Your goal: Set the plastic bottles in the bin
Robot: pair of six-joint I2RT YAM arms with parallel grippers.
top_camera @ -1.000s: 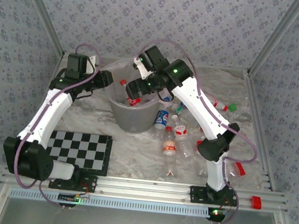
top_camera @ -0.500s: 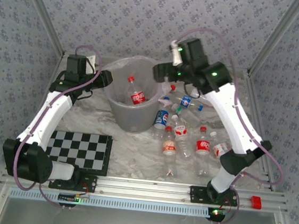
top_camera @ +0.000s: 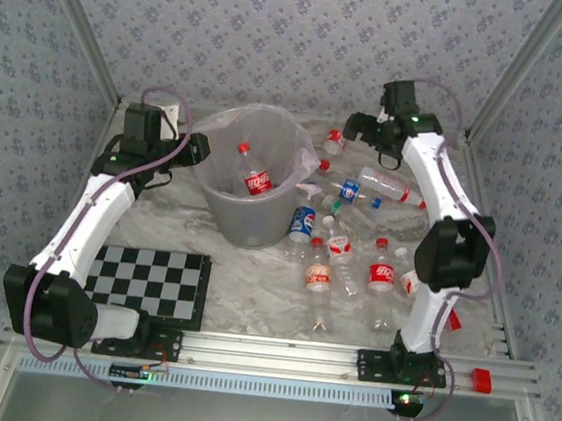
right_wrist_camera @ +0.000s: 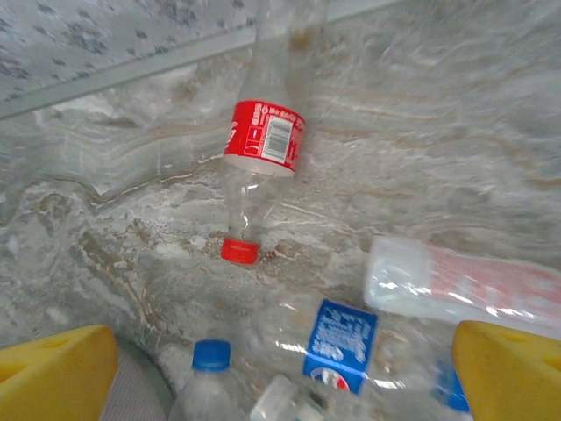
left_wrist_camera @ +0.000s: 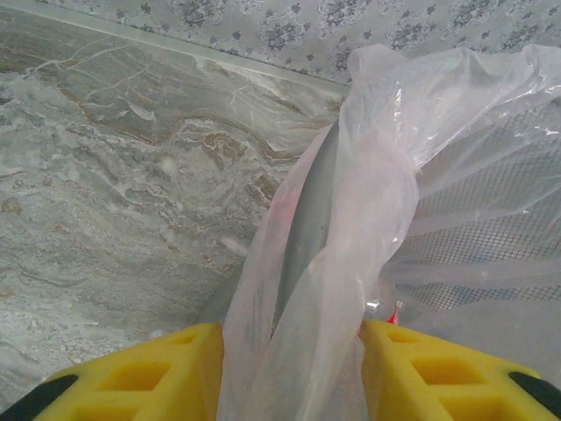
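**One bottle binned, a heap left to go**

A clear plastic bottle with a red label and red cap (top_camera: 254, 180) lies inside the round grey plastic bin (top_camera: 249, 225), which is lined with a crinkly translucent bag (left_wrist_camera: 377, 175) and stands at the far middle of the marbled table (top_camera: 252, 298). The left gripper (left_wrist_camera: 294, 351) is part open around the bin's rim and liner, apparently steadying it. The right gripper (right_wrist_camera: 280, 364), jaws spread wide and empty, hovers at the far right above a red-labelled bottle (right_wrist_camera: 261, 140) and a blue-labelled bottle (right_wrist_camera: 340, 344). Ten or so bottles lie scattered right of the bin, so most of the job looks undone.
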